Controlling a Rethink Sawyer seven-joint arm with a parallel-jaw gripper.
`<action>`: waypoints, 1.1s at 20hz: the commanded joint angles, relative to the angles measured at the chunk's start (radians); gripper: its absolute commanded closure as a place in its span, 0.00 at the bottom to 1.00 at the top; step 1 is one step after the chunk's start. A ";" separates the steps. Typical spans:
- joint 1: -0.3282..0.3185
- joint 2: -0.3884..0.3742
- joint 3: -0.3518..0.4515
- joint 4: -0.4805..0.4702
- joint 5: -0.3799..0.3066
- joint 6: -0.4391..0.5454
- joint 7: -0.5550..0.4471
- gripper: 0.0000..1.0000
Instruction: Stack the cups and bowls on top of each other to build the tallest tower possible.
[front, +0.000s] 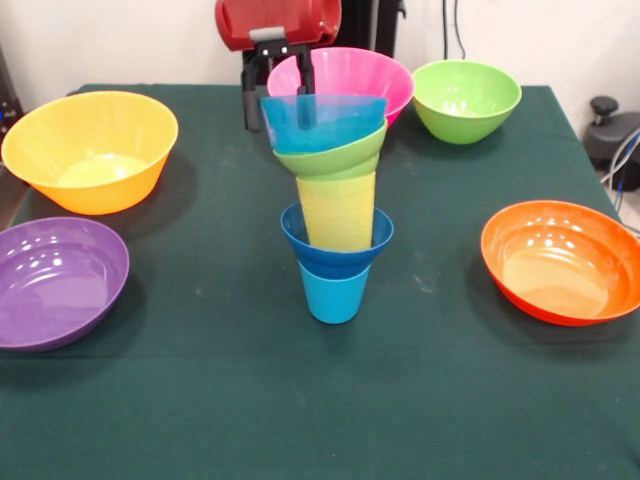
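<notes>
The tower stands mid-table: a light blue cup (334, 295) at the bottom, a dark blue bowl (336, 243) on it, then the ribbed yellow cup (338, 212), the small lime green bowl (332, 158) and the light blue bowl (322, 122) on top. The top two bowls sit tilted. My gripper (279, 112) hangs behind the tower top. It is open, with one black finger (252, 100) beside the light blue bowl's left edge and the other at or behind its rim. I cannot tell whether they touch it.
Larger bowls ring the tower: yellow-orange (90, 150) far left, purple (55, 280) near left, pink (360, 75) behind the gripper, green (466, 100) far right, orange (560, 262) right. The table (320, 400) has a dark green cloth.
</notes>
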 joint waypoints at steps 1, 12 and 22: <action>0.003 -0.024 0.084 0.024 -0.014 0.062 0.043 0.00; 0.078 -0.014 0.048 -0.053 0.038 0.088 0.061 0.00; 0.115 0.076 0.005 -0.129 0.015 0.053 0.050 0.00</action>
